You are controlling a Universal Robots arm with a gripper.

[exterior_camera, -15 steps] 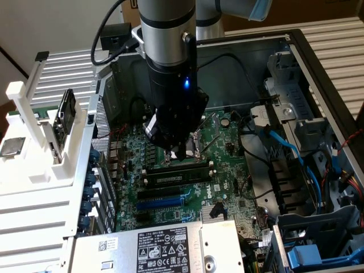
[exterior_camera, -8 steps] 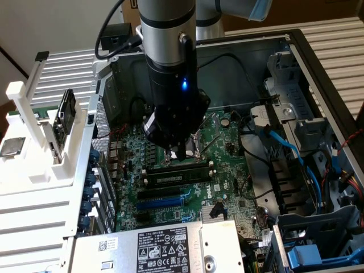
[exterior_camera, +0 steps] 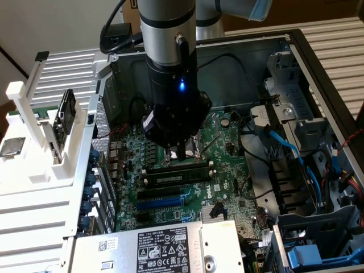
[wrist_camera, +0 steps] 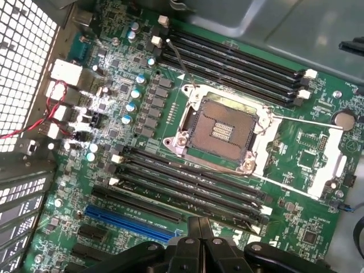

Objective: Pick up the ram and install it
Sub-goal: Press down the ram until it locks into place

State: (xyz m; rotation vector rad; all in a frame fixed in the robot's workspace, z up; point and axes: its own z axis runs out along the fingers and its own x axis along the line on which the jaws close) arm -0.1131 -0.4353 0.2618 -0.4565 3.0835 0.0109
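Gripper (wrist_camera: 199, 239): black fingers pressed together, holding nothing, poised above the green motherboard (wrist_camera: 318, 187) beside its empty square metal CPU socket (wrist_camera: 219, 128).
Ram (exterior_camera: 175, 175): long thin dark-green stick with a white label strip, lying along the black memory slots just below the gripper. Judged light, stiff, fragile; grasp by the long edges, mid-length.

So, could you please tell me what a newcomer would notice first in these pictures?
Probably the dark arm with its glowing blue light, reaching down into the open computer case, its gripper low over the green motherboard. Next, the open CPU socket mid-board between banks of black memory slots, and the ram lying along the slots beneath the gripper.
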